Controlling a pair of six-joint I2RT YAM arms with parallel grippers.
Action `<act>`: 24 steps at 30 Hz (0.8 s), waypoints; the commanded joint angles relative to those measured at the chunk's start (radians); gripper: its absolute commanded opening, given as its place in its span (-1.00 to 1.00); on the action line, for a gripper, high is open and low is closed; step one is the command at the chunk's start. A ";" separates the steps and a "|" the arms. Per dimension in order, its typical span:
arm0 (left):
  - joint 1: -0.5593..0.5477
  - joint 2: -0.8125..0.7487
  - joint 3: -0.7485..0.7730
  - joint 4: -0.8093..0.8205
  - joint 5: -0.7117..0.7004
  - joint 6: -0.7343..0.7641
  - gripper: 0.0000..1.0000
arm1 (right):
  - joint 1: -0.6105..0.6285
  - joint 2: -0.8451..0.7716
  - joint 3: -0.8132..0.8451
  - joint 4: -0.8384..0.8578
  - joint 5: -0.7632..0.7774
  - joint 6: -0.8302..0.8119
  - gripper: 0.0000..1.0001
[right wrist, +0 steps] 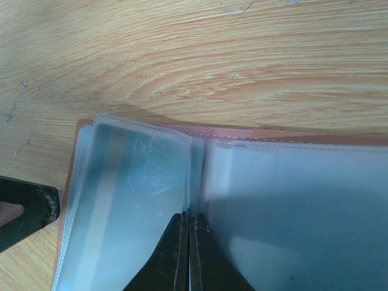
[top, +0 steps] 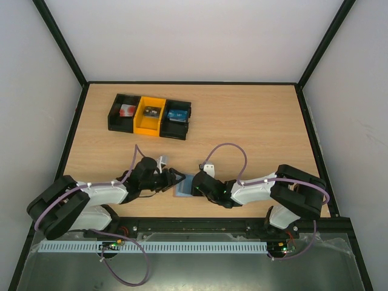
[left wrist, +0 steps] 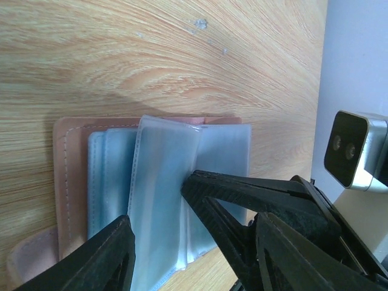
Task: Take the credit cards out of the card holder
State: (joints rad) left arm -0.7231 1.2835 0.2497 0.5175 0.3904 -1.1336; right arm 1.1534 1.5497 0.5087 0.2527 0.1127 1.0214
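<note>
While the card holder (top: 183, 183) lies spread open on the worktop (top: 254, 127), both arms are working at it from opposite sides. The row of bins (top: 150, 115) sits well apart beyond it.

The right jaws are shut tight. Their joined tips press down at the holder's fold, between two clear sleeve pages (right wrist: 139, 182), and the fold runs in line with them.

The left jaws stand open over the holder's other half. One finger (left wrist: 200, 185) rests its tip on a raised sleeve leaf (left wrist: 163, 182), and the other finger (left wrist: 115, 248) sits off towards the pinkish-tan cover (left wrist: 70, 176).

No credit cards can be made out for sure. One sleeve by the fold shows a greyish sheet that may be one.

The right arm seems to be pinning the holder, so the pull would fall to the left arm. Any card lies under that leaf, long side along the fold. I cannot tell which sleeve edge is the open one.
</note>
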 commanded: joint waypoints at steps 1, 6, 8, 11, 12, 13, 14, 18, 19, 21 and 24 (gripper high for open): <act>0.002 0.006 0.005 0.037 0.013 0.003 0.11 | 0.002 0.028 -0.042 -0.118 0.023 0.002 -0.96; 0.002 0.029 0.003 0.046 0.015 0.005 0.10 | 0.003 0.034 -0.040 -0.115 0.020 0.002 -0.96; 0.002 0.041 0.003 0.056 0.020 0.005 0.10 | 0.003 0.034 -0.039 -0.115 0.019 0.002 -0.96; 0.001 0.056 0.005 0.066 0.025 0.004 0.10 | 0.002 0.034 -0.038 -0.116 0.021 0.001 -0.96; 0.001 0.060 0.005 0.069 0.026 0.003 0.10 | 0.002 0.033 -0.038 -0.118 0.021 0.002 -0.96; 0.001 0.062 0.004 0.069 0.027 0.003 0.09 | 0.002 0.034 -0.038 -0.118 0.021 0.002 -0.96; 0.001 0.065 0.004 0.072 0.027 0.003 0.10 | 0.002 0.034 -0.038 -0.118 0.021 0.002 -0.96; 0.001 0.067 0.004 0.081 0.036 0.002 0.09 | 0.002 0.033 -0.037 -0.118 0.021 0.002 -0.96; 0.001 0.064 0.005 0.081 0.037 0.000 0.09 | 0.003 0.035 -0.037 -0.117 0.022 0.002 -0.96; -0.001 0.061 0.004 0.084 0.041 -0.005 0.08 | 0.003 0.035 -0.037 -0.117 0.021 0.002 -0.96; -0.003 0.050 0.002 0.092 0.053 -0.019 0.08 | 0.002 0.032 -0.037 -0.113 0.022 0.001 -0.96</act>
State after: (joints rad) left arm -0.7235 1.3434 0.2493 0.5716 0.4194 -1.1374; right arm 1.1534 1.5497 0.5079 0.2550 0.1127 1.0214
